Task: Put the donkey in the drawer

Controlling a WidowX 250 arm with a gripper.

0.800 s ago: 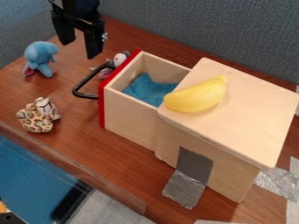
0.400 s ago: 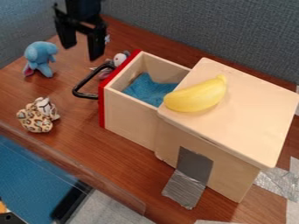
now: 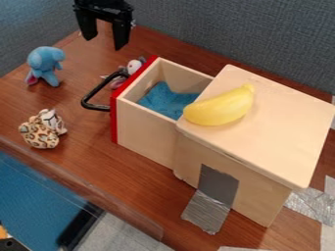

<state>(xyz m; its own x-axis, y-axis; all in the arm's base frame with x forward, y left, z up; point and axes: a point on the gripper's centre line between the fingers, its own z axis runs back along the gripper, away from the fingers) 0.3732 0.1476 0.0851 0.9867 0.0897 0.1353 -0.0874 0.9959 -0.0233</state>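
The step in hand is judged to be the reach for the donkey, with its grasp not yet made. At the left side, the drawer is pulled out of its box, with a blue cloth seen inside, so no opening seems to be called for. What is taken to be the donkey, a small grey toy, is placed on the table beside the red drawer front, partly hidden by the handle. Farther back, the gripper is held above the table, pointed downward, its fingers spread and nothing gripped. A lowering toward the toy is likely needed next, with the handle and drawer front to be avoided.
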